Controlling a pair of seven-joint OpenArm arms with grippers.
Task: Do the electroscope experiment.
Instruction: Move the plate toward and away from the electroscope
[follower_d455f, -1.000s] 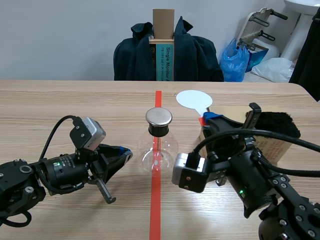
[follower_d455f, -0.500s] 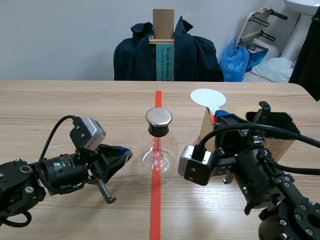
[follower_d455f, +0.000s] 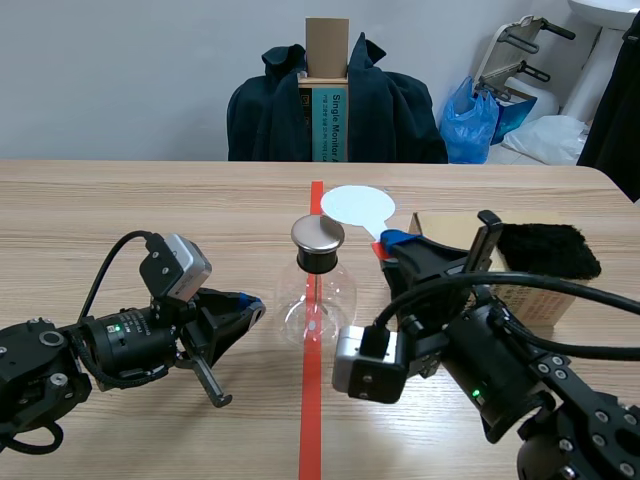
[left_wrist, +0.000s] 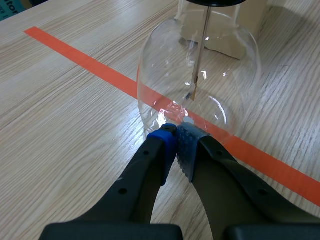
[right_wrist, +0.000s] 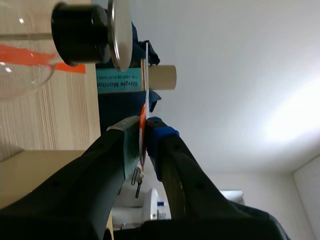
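- The electroscope flask (follower_d455f: 318, 292), a round clear glass vessel, stands upright at the middle of the wooden worktop (follower_d455f: 120, 200), right on the orange-red tape line (follower_d455f: 311, 400).
- A black stopper (right_wrist: 80, 34) plugs its neck, and a flat metal cap (follower_d455f: 318, 234) sits on top of the stopper.
- A thin rod (left_wrist: 204, 45) hangs down inside the glass, with small leaves (left_wrist: 196, 89) at its lower end.
- The right gripper (right_wrist: 142, 131) is clamped on the red handle of a white paddle (follower_d455f: 357, 205), its two pads pressing the handle from either side.
- The paddle's round disc is held up in the air close beside the metal cap, on the cap's far right side in the scene view. The two look apart, though whether they touch cannot be made out.
- The left gripper (left_wrist: 177, 137) lies low on the worktop to the left of the flask with nothing in it, its fingers pressed together.
- The blue and grey-green pads meet right at the base of the glass, either touching it or just short of it.
- A cardboard box (follower_d455f: 535, 298) stands behind the right arm, with a black fur pad (follower_d455f: 548, 250) lying on top of it.
- Beyond the worktop's far edge, a dark jacket (follower_d455f: 395, 110) is draped over a chair, and a blue plastic bag (follower_d455f: 470, 122) sits to its right.
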